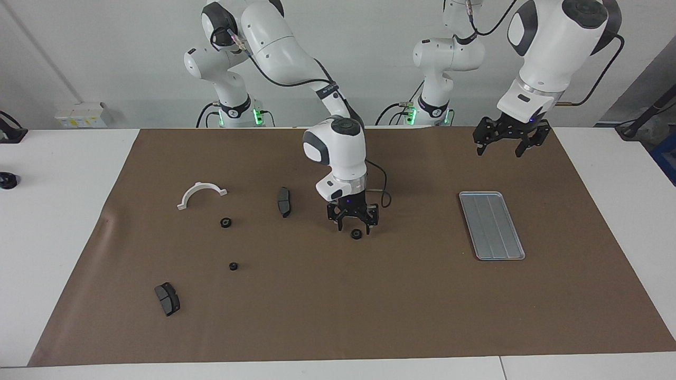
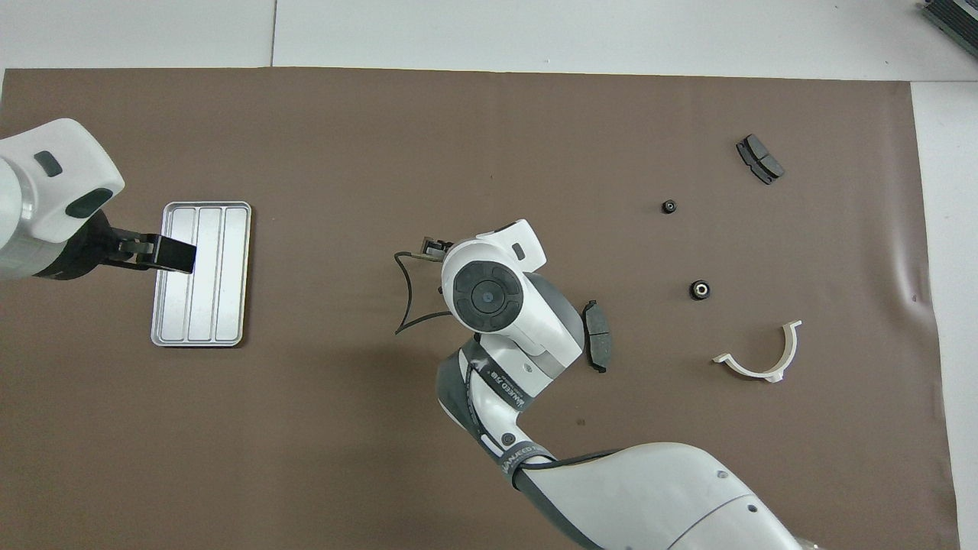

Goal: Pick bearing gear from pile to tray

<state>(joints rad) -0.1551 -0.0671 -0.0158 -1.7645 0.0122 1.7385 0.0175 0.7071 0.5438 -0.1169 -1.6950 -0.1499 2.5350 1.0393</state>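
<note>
A small black bearing gear (image 1: 356, 234) lies on the brown mat, directly under my right gripper (image 1: 353, 226). That gripper is open just above it, its fingers spread to either side of the gear and off it. In the overhead view the right wrist (image 2: 487, 296) hides this gear. The rest of the pile lies toward the right arm's end: two more gears (image 1: 226, 222) (image 1: 233, 266), a white half-ring bracket (image 1: 201, 193) and two dark brake pads (image 1: 284, 201) (image 1: 167, 298). The silver tray (image 1: 491, 225) sits toward the left arm's end with nothing in it. My left gripper (image 1: 501, 149) hangs open over the tray's edge (image 2: 172, 254).
The brown mat (image 1: 338, 316) covers most of the white table. A black cable (image 1: 381, 191) loops off the right wrist. A small dark object (image 1: 7, 180) sits on the bare table past the mat at the right arm's end.
</note>
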